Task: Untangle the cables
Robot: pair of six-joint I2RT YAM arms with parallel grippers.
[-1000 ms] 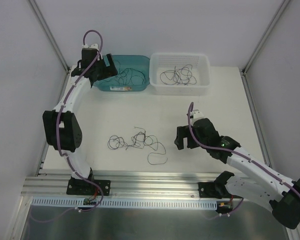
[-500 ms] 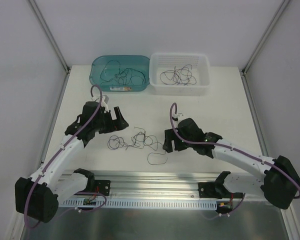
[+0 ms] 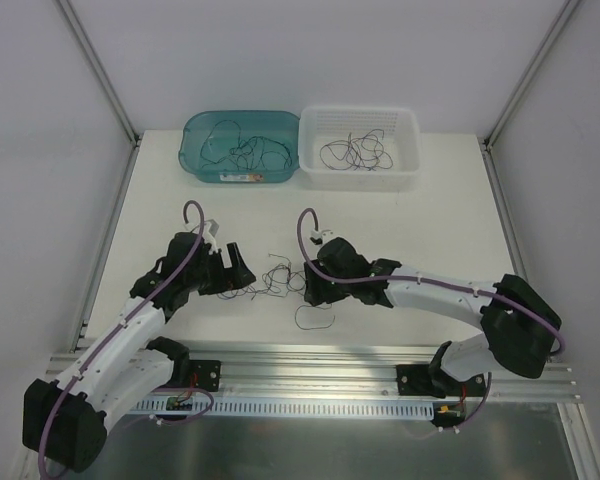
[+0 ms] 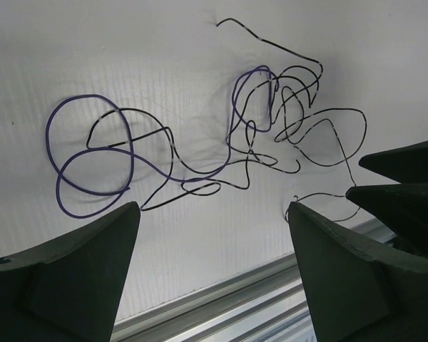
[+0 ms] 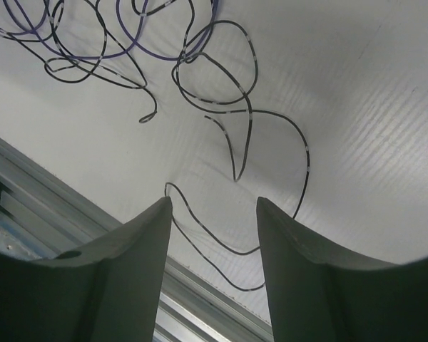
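Note:
A tangle of thin dark cables (image 3: 276, 279) lies on the white table between my two grippers, with a loose loop (image 3: 315, 318) trailing toward the front edge. My left gripper (image 3: 242, 277) is open and empty at the tangle's left side. In the left wrist view (image 4: 212, 208) its fingers frame bare table just short of the tangle (image 4: 271, 121), and a purple loop (image 4: 93, 157) lies to the left. My right gripper (image 3: 308, 290) is open and empty at the tangle's right side. In the right wrist view (image 5: 214, 201) a black cable loop (image 5: 207, 239) lies between its fingers.
A teal bin (image 3: 192, 160) at the back left holds several cables. A white basket (image 3: 410, 150) beside it holds several more. The metal rail (image 3: 310, 360) runs along the table's front edge, close to the loose loop.
The left arm swung from the teal bin down to the table beside the tangle. The right arm moved left up to the tangle's right side. The cables lie as before.

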